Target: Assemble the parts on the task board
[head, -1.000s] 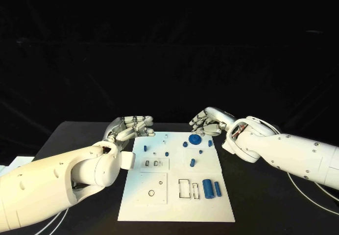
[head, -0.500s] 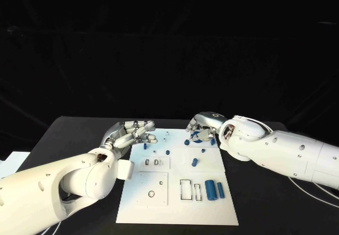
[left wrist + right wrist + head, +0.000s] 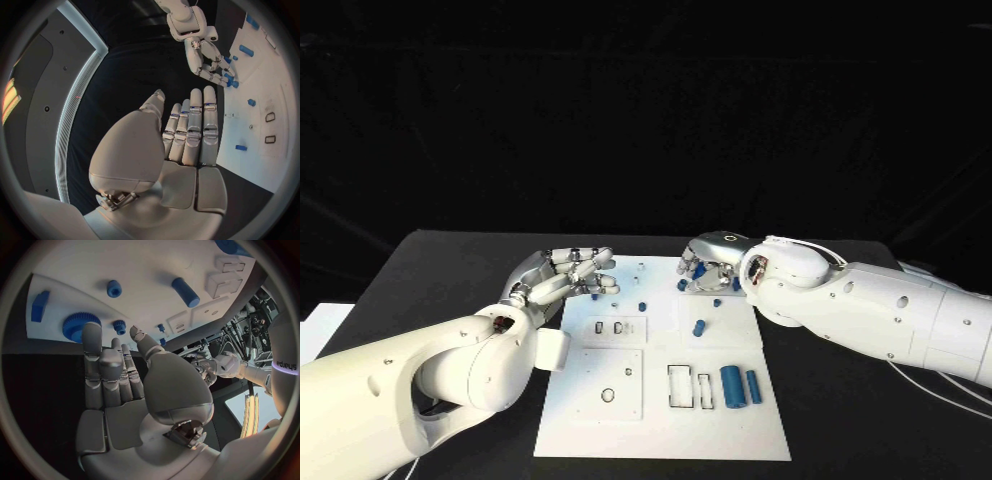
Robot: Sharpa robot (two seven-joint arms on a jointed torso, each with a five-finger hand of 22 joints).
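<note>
The white task board (image 3: 661, 420) lies in the middle of the table. My right hand (image 3: 710, 264) hovers low over its far right corner, fingers partly curled and holding nothing. Just past its fingertips sit a large blue gear (image 3: 81, 325), a small blue gear (image 3: 119, 326) and a blue block (image 3: 39, 305). My left hand (image 3: 568, 272) is at the board's far left edge, fingers straight, nothing in it. A blue peg (image 3: 596, 297) stands close by it. Two blue cylinders (image 3: 731, 381) lie side by side at the near right, next to empty slots (image 3: 678, 386).
More small blue parts stand on the board's middle: one (image 3: 643, 307), another (image 3: 697, 327). A raised white plate with two small slots (image 3: 610, 329) sits left of centre. Black table (image 3: 430, 290) surrounds the board on both sides. A white sheet (image 3: 318, 325) lies at the table's left edge.
My right hand has turned slightly and come down toward the blue gears at the board's far right. The left hand has stayed roughly in place. The camera has shifted a little.
</note>
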